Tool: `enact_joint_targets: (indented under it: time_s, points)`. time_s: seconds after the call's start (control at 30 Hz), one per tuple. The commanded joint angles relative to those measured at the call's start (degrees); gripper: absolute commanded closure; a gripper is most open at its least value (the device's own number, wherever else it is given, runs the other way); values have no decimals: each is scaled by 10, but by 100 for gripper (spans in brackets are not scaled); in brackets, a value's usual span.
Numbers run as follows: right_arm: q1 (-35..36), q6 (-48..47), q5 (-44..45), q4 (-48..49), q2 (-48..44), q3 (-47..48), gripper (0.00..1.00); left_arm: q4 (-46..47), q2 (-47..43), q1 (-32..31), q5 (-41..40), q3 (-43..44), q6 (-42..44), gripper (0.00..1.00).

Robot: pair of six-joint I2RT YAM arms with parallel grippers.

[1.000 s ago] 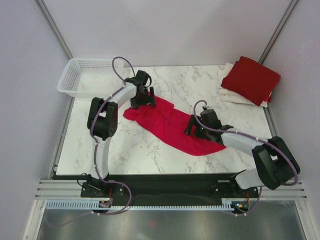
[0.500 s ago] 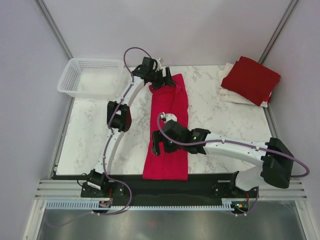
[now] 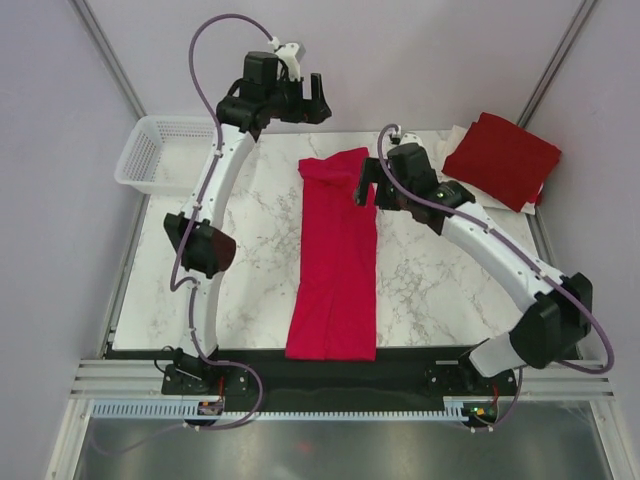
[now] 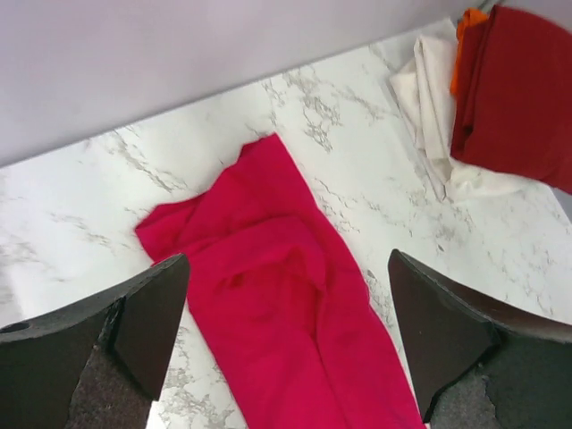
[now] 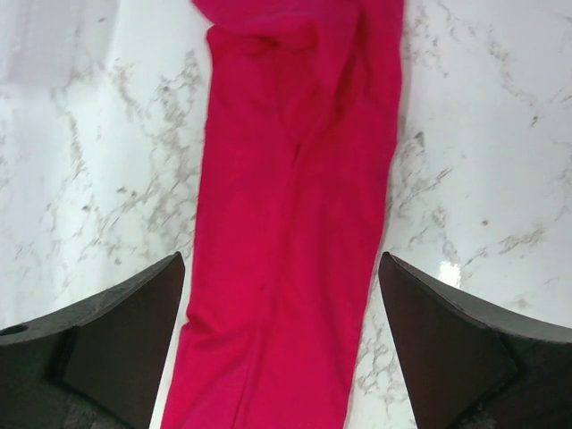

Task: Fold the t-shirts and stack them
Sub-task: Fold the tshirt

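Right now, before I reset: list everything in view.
red shirt: 1, bright red, table centre, laid as a long strip from far to near edge
dark red shirt: 1, dark red, folded, on top of the stack at the far right corner
white shirts: count unclear, cream, under the dark red shirt
orange edge: 1, orange, in that stack; cannot tell what it is
basket: 1, white mesh, far left corner
table: 1, white marble
left gripper: 1, black, open, above the strip's far end
right gripper: 1, black, open, above the strip
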Motion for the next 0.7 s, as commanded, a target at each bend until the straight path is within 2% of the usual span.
enact_joint_targets:
  time_s: [0.0,0.07,0.1,0.17,0.2,0.23,0.37,0.47,0.5,0.67]
  points:
    - [-45,-20,-26,10,88,52,2,-38,-52,-4,-51,-18,35,0]
    - [-87,-18,-58,20,134,99,2,-57,-98,-8,-51,-54,15,0]
    - [-99,-18,-69,22,159,119,4,-58,-120,-11,-52,-110,11,0]
    - [-124,-21,-87,28,236,185,9,-57,-162,-29,-59,-178,7,0]
    - [-131,-22,-106,28,263,212,12,-58,-206,-37,-62,-242,12,0]
    - [-145,-23,-113,30,314,261,17,-57,-226,-46,-77,-275,16,0]
    - [-171,-10,-124,49,422,359,26,-51,-336,-86,-128,-453,62,0]
    - [-184,3,-155,59,505,435,28,-44,-424,-86,-154,-533,44,0]
    - [-186,3,-163,60,545,472,30,-36,-451,-86,-150,-587,38,0]
    - [-186,6,-159,85,619,518,35,6,-614,-86,-155,-741,7,0]
